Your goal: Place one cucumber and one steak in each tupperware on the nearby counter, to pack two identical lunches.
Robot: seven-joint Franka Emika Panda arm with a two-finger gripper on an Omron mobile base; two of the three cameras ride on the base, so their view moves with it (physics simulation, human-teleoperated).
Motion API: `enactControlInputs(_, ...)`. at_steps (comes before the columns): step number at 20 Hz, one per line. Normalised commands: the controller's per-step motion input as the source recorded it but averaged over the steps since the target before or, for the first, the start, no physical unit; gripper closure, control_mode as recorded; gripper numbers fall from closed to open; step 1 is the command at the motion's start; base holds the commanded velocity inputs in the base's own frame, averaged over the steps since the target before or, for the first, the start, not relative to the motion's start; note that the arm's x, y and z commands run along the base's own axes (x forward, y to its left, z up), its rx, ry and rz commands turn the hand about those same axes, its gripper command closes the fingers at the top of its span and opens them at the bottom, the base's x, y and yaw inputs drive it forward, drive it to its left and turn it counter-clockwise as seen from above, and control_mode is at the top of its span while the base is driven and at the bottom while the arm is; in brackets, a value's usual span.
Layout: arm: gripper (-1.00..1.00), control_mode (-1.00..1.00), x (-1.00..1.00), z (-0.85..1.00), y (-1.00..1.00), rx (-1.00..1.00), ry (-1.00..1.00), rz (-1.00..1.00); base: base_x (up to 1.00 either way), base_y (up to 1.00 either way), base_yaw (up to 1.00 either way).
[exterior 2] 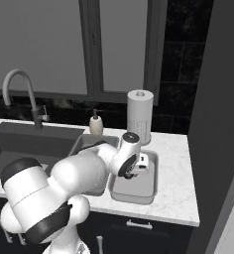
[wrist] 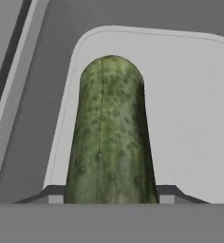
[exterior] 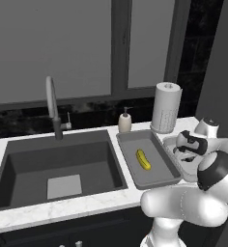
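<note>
end effector point(wrist: 111, 199) grips green cucumber point(wrist: 111, 137); over tupperware point(wrist: 190, 118); no legible writing

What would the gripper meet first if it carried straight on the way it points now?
Probably the floor of the light-grey tupperware beneath it. The gripper is shut on the dark green cucumber, which juts ahead and would touch first. The gap is unclear.

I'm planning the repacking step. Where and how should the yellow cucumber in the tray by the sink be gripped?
Grip the yellow cucumber across its narrow middle, coming straight down from above. It lies flat and alone on the tray floor, long axis running front to back, so the fingers should probably close from its left and right.
</note>
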Motion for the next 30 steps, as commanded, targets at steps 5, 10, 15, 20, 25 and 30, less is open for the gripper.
enactControlInputs(5,-1.00,-1.00,0.08,-0.05,-0.13,0.00,0.00,0.00,0.00,0.00,0.00)
enactControlInputs(10,-1.00,-1.00,-0.04,0.05,0.21,-0.01,-0.02,0.00,0.00,0.00,0.00)
enactControlInputs(15,-1.00,-1.00,-0.15,0.07,0.31,-0.03,-0.03,-0.03,0.00,0.00,0.00)
enactControlInputs(20,-1.00,-1.00,-0.68,0.75,0.02,0.00,-0.23,-0.07,0.00,0.00,0.00)
enactControlInputs(25,-1.00,-1.00,-0.53,0.98,0.51,-0.07,-0.19,-0.02,0.00,0.00,0.00)
enactControlInputs(30,-1.00,-1.00,-0.32,0.74,0.94,-0.13,-0.17,-0.01,0.00,0.00,0.00)
